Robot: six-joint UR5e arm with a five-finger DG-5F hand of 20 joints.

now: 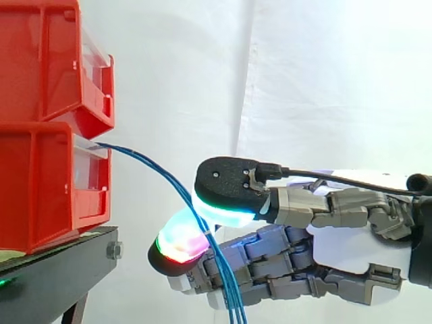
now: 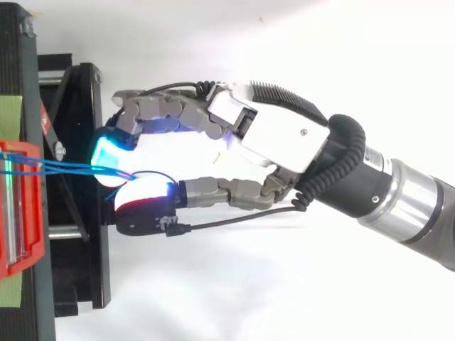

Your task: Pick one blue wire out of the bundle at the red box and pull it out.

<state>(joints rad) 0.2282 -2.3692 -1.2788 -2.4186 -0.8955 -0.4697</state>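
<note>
White curtain (image 1: 317, 74) — blue wires (image 1: 231, 300) leave lower red bin (image 1: 34, 182) (fingers (image 1: 229, 179) pinching).

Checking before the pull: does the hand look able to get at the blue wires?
Probably yes: the blue wires hang clear of the red bin, and the fingers of the hand pinch them, with nothing between.

Out in front of the lower red bin (image 1: 54, 189), the air lies open to my hand (image 1: 324, 229). The blue wires (image 1: 162, 172) arc from that bin's front across the gap, pinched between my pads (image 1: 179, 243). Above it sits the upper red bin (image 1: 54, 61); below it, the black stand (image 1: 61, 263).
</note>
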